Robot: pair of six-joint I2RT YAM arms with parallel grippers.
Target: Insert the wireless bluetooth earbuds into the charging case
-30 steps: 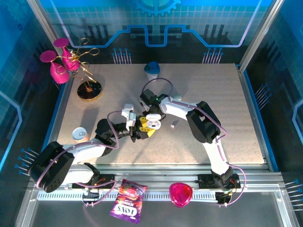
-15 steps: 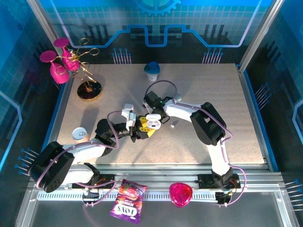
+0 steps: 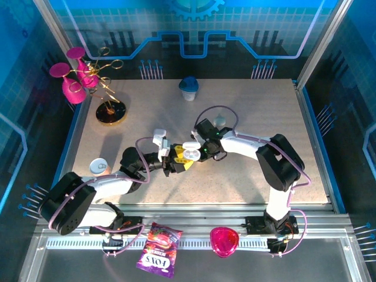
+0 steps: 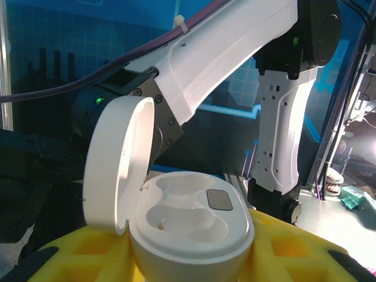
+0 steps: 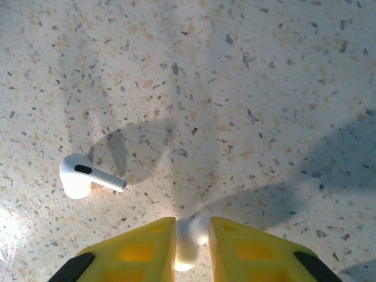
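Note:
The white charging case (image 4: 191, 229) stands with its lid (image 4: 120, 164) swung open to the left and both sockets empty. My left gripper (image 4: 191, 261) is shut on the case body, yellow fingers (image 4: 70, 261) on either side. From above, the case (image 3: 188, 153) sits at the left gripper (image 3: 179, 158). My right gripper (image 3: 204, 151) hangs just right of the case, low over the table. Its yellow fingers (image 5: 138, 249) are shut on a white earbud (image 5: 189, 244). A second earbud (image 5: 88, 176) lies loose on the speckled table, left of the fingers.
A gold stand with pink glasses (image 3: 108, 111) stands at the back left. A blue-and-white cup (image 3: 188, 88) sits at the back centre. A round white-blue case (image 3: 98, 166) lies just behind the left arm. A pink case (image 3: 224, 241) and a snack bag (image 3: 158, 249) lie on the front rail.
My right gripper has swung right and toward the front, low over the table. The left gripper has kept the case still.

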